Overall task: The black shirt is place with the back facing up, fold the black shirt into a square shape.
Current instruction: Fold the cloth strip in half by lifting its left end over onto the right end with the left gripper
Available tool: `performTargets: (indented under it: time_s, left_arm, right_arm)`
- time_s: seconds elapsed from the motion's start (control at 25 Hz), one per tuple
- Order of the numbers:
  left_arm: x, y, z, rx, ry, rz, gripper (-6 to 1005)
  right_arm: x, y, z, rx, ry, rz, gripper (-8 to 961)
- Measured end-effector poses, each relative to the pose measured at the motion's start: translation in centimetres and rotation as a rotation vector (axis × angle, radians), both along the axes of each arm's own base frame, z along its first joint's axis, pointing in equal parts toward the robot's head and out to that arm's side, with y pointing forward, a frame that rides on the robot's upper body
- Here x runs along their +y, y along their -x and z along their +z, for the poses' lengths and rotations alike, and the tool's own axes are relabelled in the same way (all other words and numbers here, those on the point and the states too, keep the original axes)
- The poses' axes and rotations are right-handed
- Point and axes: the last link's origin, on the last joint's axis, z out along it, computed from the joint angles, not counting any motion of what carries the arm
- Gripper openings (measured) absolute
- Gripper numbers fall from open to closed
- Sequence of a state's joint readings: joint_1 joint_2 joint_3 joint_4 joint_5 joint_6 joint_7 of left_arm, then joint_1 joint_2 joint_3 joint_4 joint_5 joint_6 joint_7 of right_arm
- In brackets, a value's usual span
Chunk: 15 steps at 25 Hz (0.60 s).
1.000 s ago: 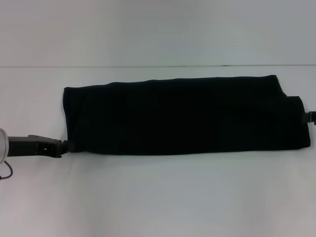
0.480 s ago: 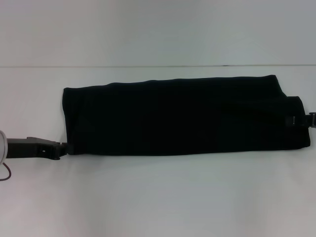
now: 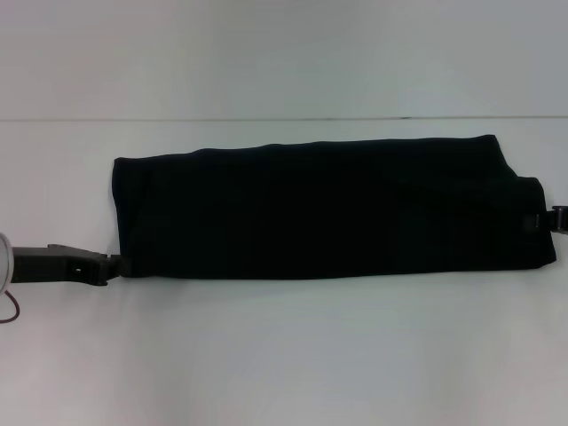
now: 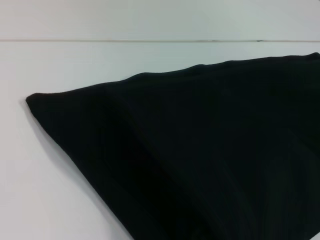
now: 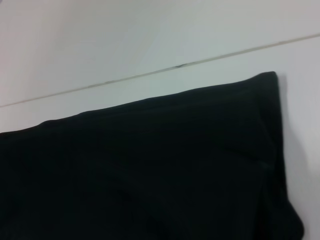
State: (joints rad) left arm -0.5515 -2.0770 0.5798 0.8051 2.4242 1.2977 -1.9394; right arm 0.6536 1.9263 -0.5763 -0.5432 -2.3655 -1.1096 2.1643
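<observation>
The black shirt (image 3: 328, 209) lies flat as one long folded strip that runs left to right across the white table (image 3: 284, 355). My left gripper (image 3: 114, 263) sits low on the table, its tip touching the strip's near left corner. At the strip's right end, about mid-height, my right gripper (image 3: 557, 218) is mostly cut off by the picture's edge. Its small grey fingertip shows over the cloth. The left wrist view holds only a pointed corner of the black shirt (image 4: 210, 160). The right wrist view looks along the black shirt (image 5: 150, 170) to a squared corner.
A thin seam (image 3: 284, 119) crosses the white surface just beyond the shirt's far edge. A dark red cable loop (image 3: 12, 306) hangs below the left arm at the picture's left border.
The left gripper has stayed in place at the corner. At the right end the right gripper has partly closed over the cloth, and the raised bump there has barely changed.
</observation>
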Motion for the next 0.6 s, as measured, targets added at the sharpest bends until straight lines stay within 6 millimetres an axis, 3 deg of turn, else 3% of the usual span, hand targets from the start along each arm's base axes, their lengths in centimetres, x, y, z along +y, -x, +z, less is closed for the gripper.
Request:
performTargets:
  time_s: [0.28, 0.6]
  left_arm:
    - [-0.3, 0.1, 0.0, -0.004, 0.011, 0.0, 2]
    - [-1.0, 0.6, 0.7, 0.004, 0.029, 0.001, 2]
  right_arm:
    - [-0.6, -0.7, 0.7, 0.006, -0.003, -0.013, 12]
    - [-1.5, -1.3, 1.7, 0.022, -0.001, -0.021, 29]
